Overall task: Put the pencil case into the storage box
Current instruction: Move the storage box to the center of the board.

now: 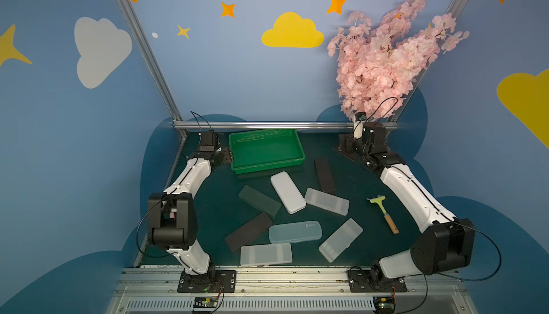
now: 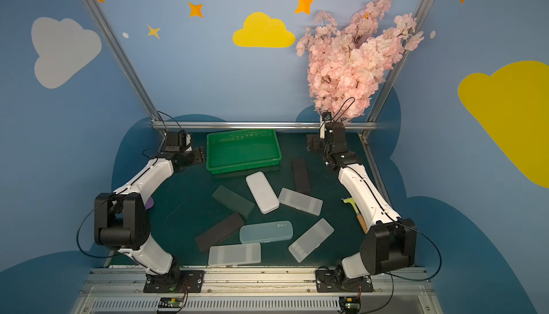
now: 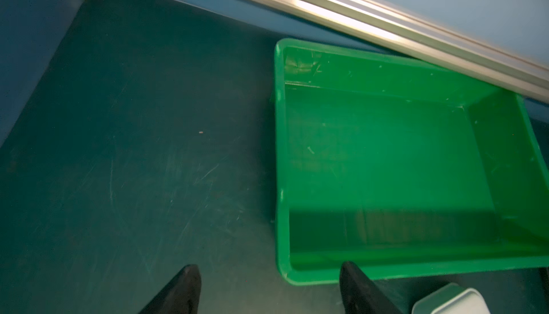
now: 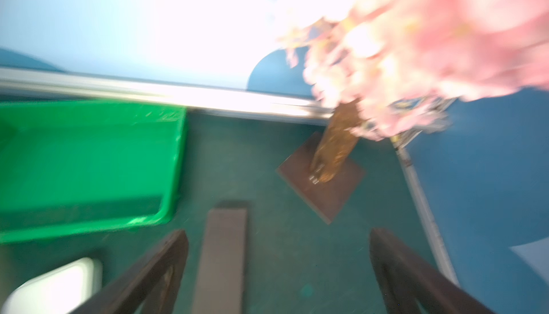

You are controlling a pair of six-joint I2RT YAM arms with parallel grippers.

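Note:
The storage box (image 1: 267, 167) (image 2: 246, 167), a bright green tray, stands empty at the back of the mat. Several pencil cases lie loose in front of it: a white one (image 1: 287, 192), frosted ones (image 1: 326, 201), a dark green one (image 1: 259, 200), black ones (image 1: 249, 231) and a pale blue one (image 1: 295, 231). My left gripper (image 3: 269, 266) (image 1: 226, 155) hovers open and empty at the box's (image 3: 280, 149) near left corner. Back right, my right gripper (image 4: 279, 234) (image 2: 312, 143) is open above the far end of a black case (image 4: 222, 253) (image 1: 325, 175), clear of it.
A pink blossom tree (image 1: 386, 60) on a brown base plate (image 4: 322, 185) stands in the back right corner, just ahead of the right gripper. A green scraper with a wooden handle (image 1: 384, 211) lies at the right. A metal rail (image 1: 267, 125) runs behind the box.

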